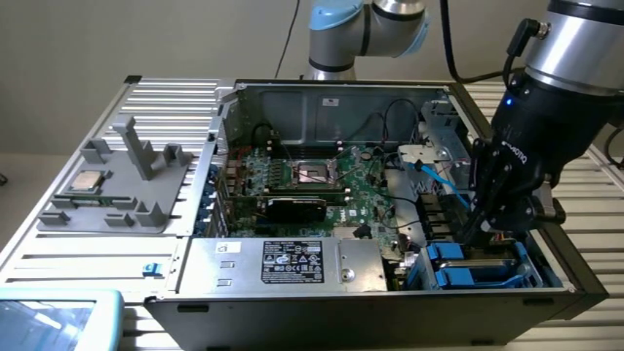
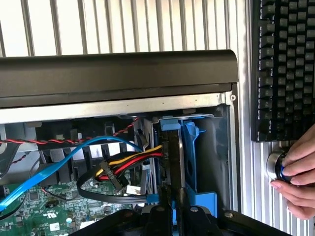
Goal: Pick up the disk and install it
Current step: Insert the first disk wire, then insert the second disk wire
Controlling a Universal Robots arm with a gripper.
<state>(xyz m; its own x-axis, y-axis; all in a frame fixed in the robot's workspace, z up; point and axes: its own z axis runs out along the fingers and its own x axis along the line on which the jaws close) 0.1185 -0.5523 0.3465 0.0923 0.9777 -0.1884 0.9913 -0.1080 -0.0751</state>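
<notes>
Exterior view: arm angled down, tool gripping disk.

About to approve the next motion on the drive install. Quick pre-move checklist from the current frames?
1. Gripper shut on the disk: ok, fingers clamp its edge.
2. Disk lined up with the drive bay: ok, it stands on edge inside the blue carrier slot.
3. Disk fully seated: cannot tell, its lower end is hidden.
4. Red, yellow and black power cable clear of the disk: not ok, it lies right against it.
5. Blue data cable clear: ok, it runs off to one side.
6. Workspace clear of people: not ok, a hand rests on a knob beside the case.
</notes>
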